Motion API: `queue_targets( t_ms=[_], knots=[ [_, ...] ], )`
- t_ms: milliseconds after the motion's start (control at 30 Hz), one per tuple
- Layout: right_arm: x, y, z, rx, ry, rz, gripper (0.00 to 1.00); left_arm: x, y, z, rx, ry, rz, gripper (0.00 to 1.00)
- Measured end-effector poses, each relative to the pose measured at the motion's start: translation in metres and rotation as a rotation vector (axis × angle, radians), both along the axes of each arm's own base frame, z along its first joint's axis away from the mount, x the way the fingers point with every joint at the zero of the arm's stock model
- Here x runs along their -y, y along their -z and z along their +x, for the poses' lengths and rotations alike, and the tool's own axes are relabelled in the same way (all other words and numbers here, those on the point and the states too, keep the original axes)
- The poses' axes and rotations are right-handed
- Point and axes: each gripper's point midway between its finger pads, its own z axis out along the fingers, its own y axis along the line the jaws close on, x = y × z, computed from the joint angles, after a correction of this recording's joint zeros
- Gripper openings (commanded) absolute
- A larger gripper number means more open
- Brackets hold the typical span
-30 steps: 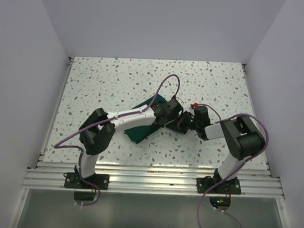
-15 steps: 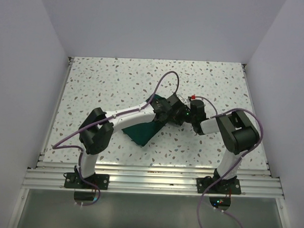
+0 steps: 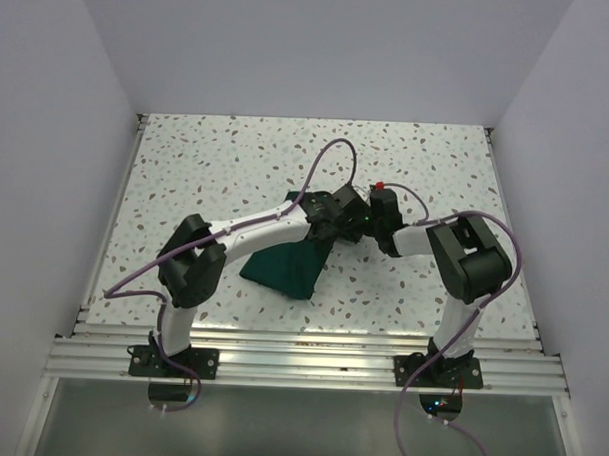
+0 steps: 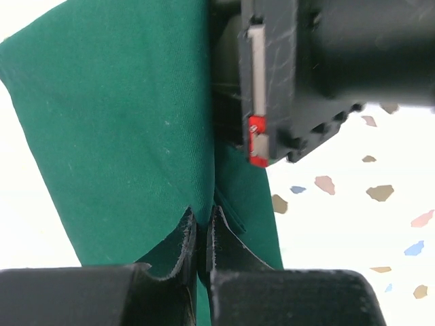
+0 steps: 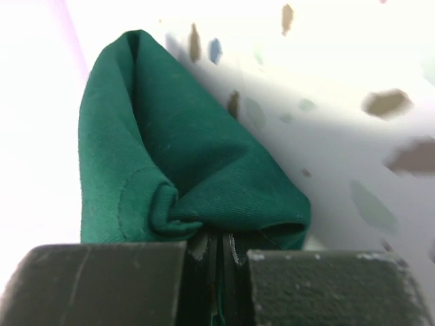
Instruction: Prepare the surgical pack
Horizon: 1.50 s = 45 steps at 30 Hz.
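Cloth is what this job comes down to. The dark green drape (image 3: 283,270) looks soft, thin and light, with no stiffness of its own, so I'd expect it to sag and crease wherever it is not held. It sits around the middle of the table (image 3: 186,174), a little nearer the near edge than the far one and well clear of every corner. Its lower part seems to rest on the surface, while its upper right end is gathered up between the two arms.

The left gripper (image 4: 202,227) is clamped on a fold of the fabric, jaws almost meeting with the cloth pinched between them. The right gripper (image 5: 217,239) is likewise closed tight on a bunched corner, just beside the left one.

To my eye the matte weave should not slip easily, though a single thin layer could slide out of a pinch. Hems and doubled folds would give the surest hold. With both grips so close together the rest hangs loose, and holds set apart along one edge would likely control it better.
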Motion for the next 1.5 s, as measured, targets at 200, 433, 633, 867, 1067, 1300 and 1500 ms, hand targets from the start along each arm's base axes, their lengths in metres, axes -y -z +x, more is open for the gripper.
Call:
queue_targets(
  t_ms=[200,433,633,867,1067,1300,1500],
  knots=[
    [0.045,-0.014,-0.009,-0.055,0.014,-0.092,0.00,0.006,0.005,-0.009,-0.034,0.034,-0.018,0.08],
    [0.088,-0.042,-0.010,-0.057,0.027,-0.140,0.00,0.010,0.013,-0.023,-0.091,0.066,-0.054,0.43],
    [0.077,-0.063,-0.007,-0.033,-0.044,-0.110,0.00,0.010,0.005,-0.042,-0.129,0.105,-0.124,0.39],
    [0.070,-0.093,0.002,0.021,-0.098,-0.095,0.00,0.015,0.010,-0.060,-0.178,0.144,-0.204,0.30],
    [0.057,-0.081,0.005,0.007,-0.177,-0.026,0.00,0.017,0.026,-0.074,-0.238,0.149,-0.246,0.32],
    [0.058,-0.003,-0.030,-0.180,-0.241,-0.013,0.00,0.011,0.037,-0.076,-0.272,0.092,-0.262,0.33],
    [0.066,0.002,-0.034,-0.156,-0.269,-0.057,0.00,0.004,0.037,-0.078,-0.285,0.041,-0.272,0.43]
  ],
)
